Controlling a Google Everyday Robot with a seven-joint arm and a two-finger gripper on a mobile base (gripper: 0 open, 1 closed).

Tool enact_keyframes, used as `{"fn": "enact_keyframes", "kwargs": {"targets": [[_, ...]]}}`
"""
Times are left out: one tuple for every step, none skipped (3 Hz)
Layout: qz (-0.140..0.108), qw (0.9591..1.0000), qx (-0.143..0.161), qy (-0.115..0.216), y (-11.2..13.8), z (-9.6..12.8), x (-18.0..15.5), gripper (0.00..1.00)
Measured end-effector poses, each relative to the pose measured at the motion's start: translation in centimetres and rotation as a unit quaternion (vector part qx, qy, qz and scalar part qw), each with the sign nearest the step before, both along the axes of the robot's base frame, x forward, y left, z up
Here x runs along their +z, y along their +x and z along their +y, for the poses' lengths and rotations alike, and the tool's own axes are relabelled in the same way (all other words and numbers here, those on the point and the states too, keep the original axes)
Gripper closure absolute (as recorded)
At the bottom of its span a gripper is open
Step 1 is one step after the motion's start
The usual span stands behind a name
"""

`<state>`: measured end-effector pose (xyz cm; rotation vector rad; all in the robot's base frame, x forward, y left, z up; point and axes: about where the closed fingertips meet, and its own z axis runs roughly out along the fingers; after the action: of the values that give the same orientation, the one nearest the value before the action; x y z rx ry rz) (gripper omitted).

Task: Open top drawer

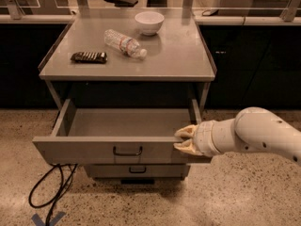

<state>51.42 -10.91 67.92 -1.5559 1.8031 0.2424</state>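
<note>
The top drawer [84, 149] of the grey metal cabinet stands pulled far out, its inside [127, 121] bare and grey. A small dark loop handle [127, 151] sits at the centre of its front panel. My gripper [181, 140] is at the right end of that front panel, at the level of its top edge and touching it. The white arm [254, 135] reaches in from the right. A shorter drawer [136, 170] below is closed.
On the cabinet top [178, 55] lie a clear plastic bottle [124, 44] on its side, a white bowl [149, 21] and a dark flat rectangular object [89, 57]. A black cable [51, 192] loops on the speckled floor at the left. Dark counters stand behind.
</note>
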Motion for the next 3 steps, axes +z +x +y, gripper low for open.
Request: {"fn": "enact_keyframes", "kwargs": {"targets": [[0.001,1.0,0.0,-0.001,-0.77,-0.14,-0.2,1.0],[0.001,1.0,0.0,-0.001,-0.8,-0.14,-0.04,1.0],[0.002,1.0,0.0,-0.002,-1.76,-0.43,-0.27,1.0]]}}
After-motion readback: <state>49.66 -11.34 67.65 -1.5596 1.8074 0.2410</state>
